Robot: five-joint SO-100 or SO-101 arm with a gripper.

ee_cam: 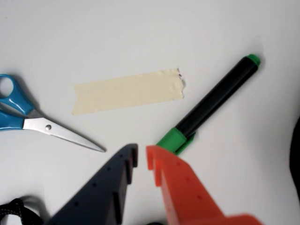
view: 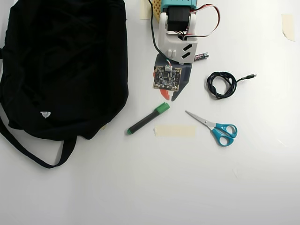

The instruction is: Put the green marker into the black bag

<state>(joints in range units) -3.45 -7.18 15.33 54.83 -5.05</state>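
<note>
In the wrist view the claw (ee_cam: pixel 142 157) fills the bottom edge, nearest the lens: a dark blue finger (ee_cam: pixel 101 192) on the left and an orange finger (ee_cam: pixel 187 192) on the right, their tips a narrow gap apart with nothing between them, so the claw is nearly closed and empty. The orange tip hangs well above the green cap of the green marker (ee_cam: pixel 213 101), which lies flat on the white table (ee_cam: pixel 140 33) and slants up to the right; tip and cap do not touch. Left of the marker lies a strip of beige tape (ee_cam: pixel 126 91), and further left blue-handled scissors (ee_cam: pixel 33 117) point towards the claw.

The overhead view shows what the wrist camera misses. The claw (view: pixel 169 97) itself is mostly hidden under the arm (view: pixel 176 33) and its circuit board. The black bag (view: pixel 61 70) lies to the left of the marker (view: pixel 147 118), near its small green end. A coiled black cable (view: pixel 222 84) lies right of the arm, above the scissors (view: pixel 213 127). A small battery (view: pixel 201 56) rests beside the arm.
</note>
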